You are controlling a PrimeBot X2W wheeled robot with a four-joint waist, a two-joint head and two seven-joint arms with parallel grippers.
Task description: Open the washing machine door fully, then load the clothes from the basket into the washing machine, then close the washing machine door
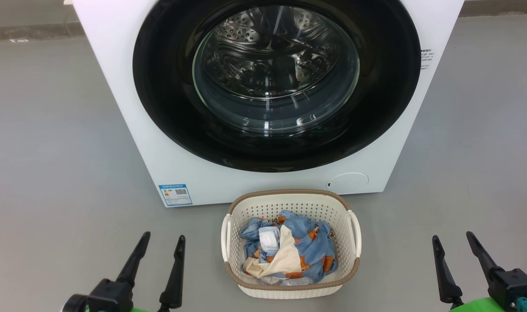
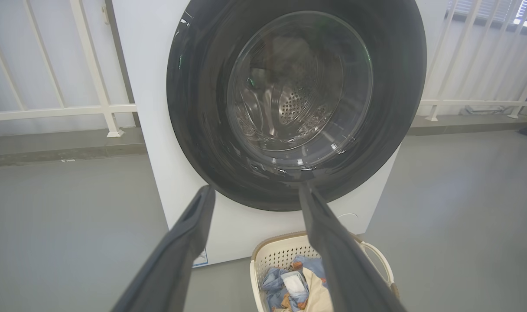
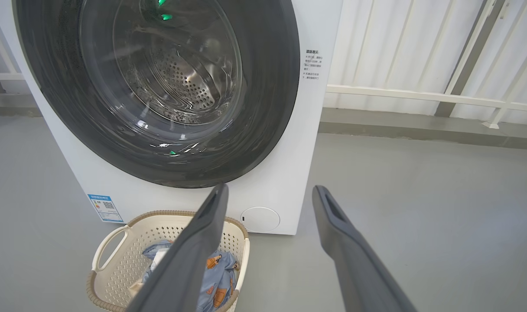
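Grey floor (image 1: 51,130) is carrying the washing machine (image 1: 229,182), its washing machine door (image 1: 168,86) sitting shut. Before it the basket (image 1: 289,207) is holding the clothes (image 1: 302,247). Flanking it, the left gripper (image 1: 164,236) and right gripper (image 1: 452,235) are hanging spread, empty.

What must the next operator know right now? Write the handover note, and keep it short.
Left claw: open, empty, low at the left of the head view.
Right claw: open, empty, low at the right.
Door: shut on the washing machine.
Clothes: in the basket, which stands on the floor in front of the machine.
Done: nothing yet.
Left: open the door fully, load the clothes, close the door.
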